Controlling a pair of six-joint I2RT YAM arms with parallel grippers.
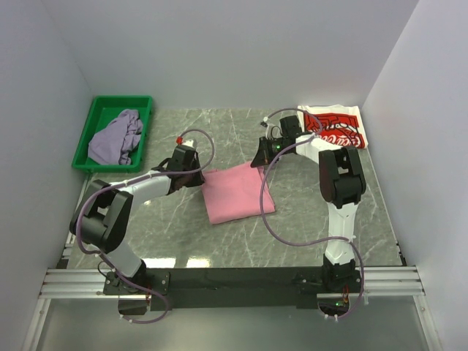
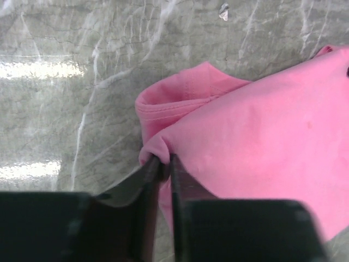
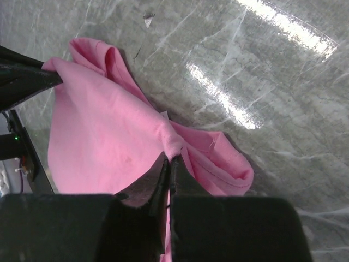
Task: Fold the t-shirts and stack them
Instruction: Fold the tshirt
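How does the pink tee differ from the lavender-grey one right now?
The pink tee lies spread on the table, partly folded; the lavender-grey tee sits crumpled in the green bin. The left gripper and right gripper each pinch the pink tee's edge; nothing holds the lavender-grey tee. Both are plain, without print.

Grey marbled table point(image 1: 183, 241); pink tee point(image 1: 234, 194) mid-table; printed white tee point(image 1: 338, 130) far right; green bin point(image 1: 110, 111) far left.
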